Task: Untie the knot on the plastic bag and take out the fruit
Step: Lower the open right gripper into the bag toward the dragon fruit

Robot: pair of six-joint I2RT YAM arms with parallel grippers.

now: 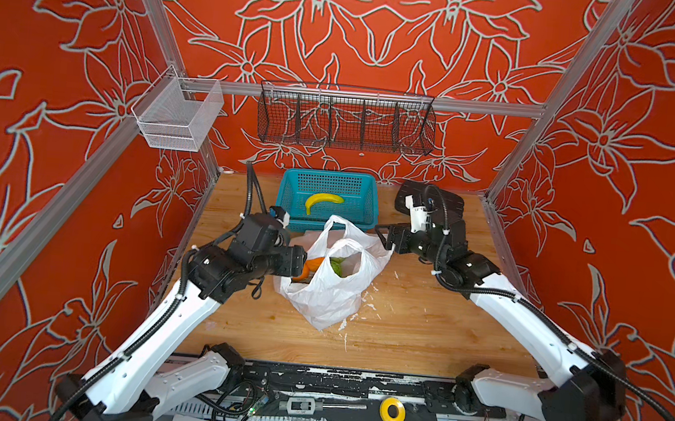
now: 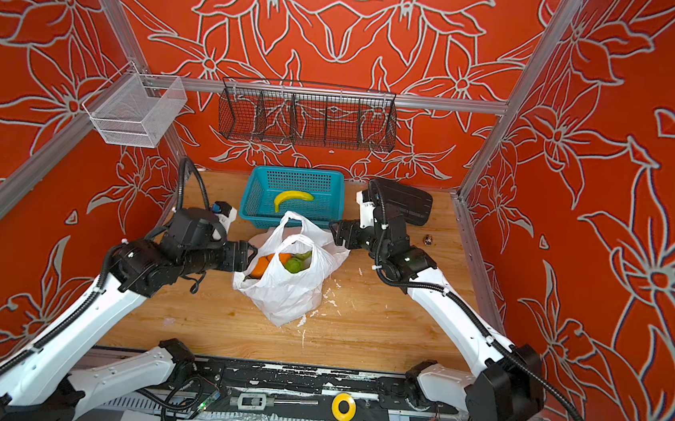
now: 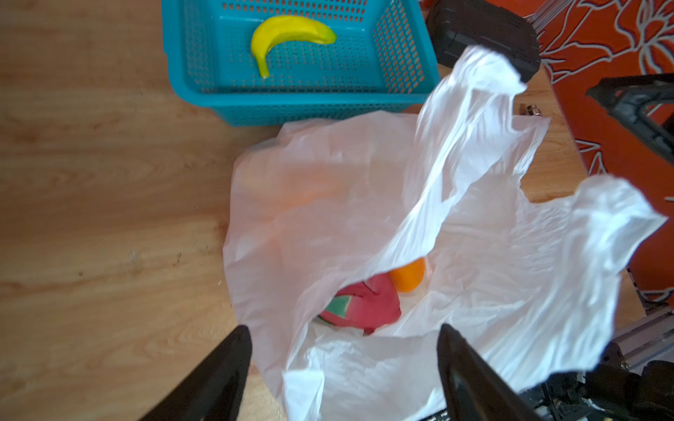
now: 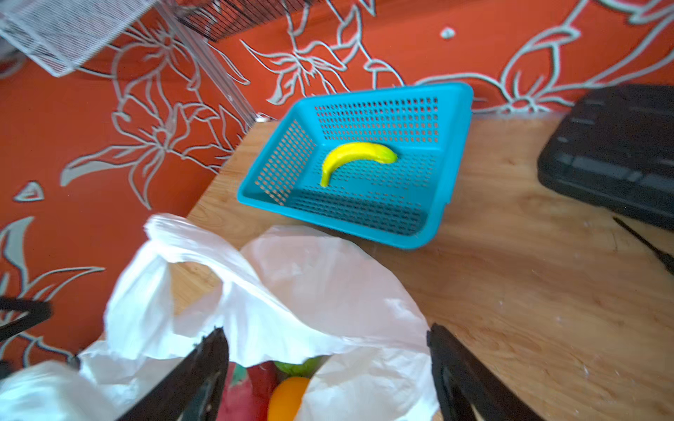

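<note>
The plastic bag sits mid-table with its mouth open. Its two handle loops stand apart, and no knot shows. Fruit lies inside: an orange, a bumpy green one and a red-pink dragon fruit. My left gripper is open at the bag's left rim, with loose plastic between its wide fingers but not pinched. At the bag's right rim my right gripper is open above the orange.
A teal basket stands just behind the bag with a yellow banana in it. White crumbs lie right of the bag. A black wire basket and a white mesh basket hang on the rails.
</note>
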